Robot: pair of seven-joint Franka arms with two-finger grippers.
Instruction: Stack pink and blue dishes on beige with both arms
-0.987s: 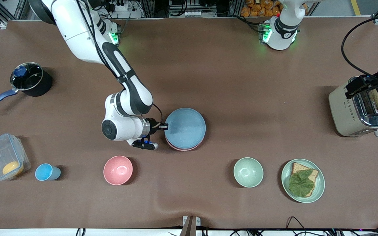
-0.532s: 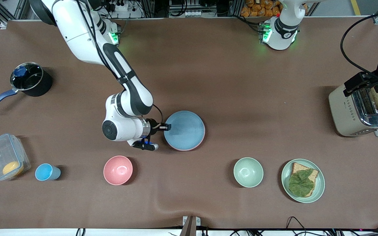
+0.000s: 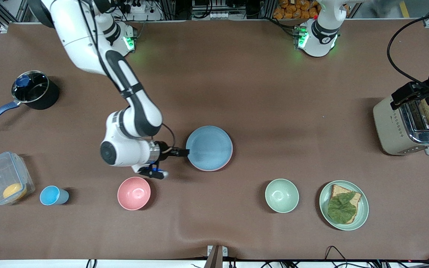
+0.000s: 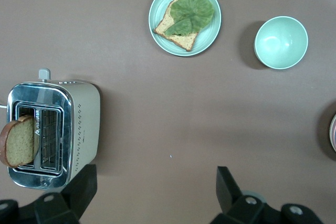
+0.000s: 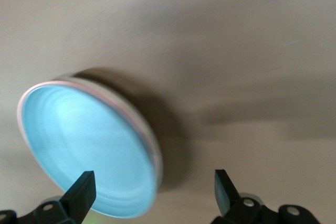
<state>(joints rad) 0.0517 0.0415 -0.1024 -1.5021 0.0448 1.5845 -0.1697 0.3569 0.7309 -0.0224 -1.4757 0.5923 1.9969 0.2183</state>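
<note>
Even overhead light covers the brown table [image 3: 237,93], casting soft shadows beneath the right arm [image 3: 125,93]. Green glow marks both bases. The right wrist view is blurred; the blue plate [image 5: 89,150] glares pale cyan. The toaster [image 4: 50,135] gleams.

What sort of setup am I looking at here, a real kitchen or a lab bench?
Most likely a lab bench staged as a kitchen: a brown-covered table with two robot bases bolted along its edge, metal framing past it, and props such as a toaster, a saucepan and stacked plates.

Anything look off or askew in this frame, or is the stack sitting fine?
Nothing stands out. The blue plate lies flat on the pink plate, whose rim peeks out. The right gripper is open beside the stack.
</note>
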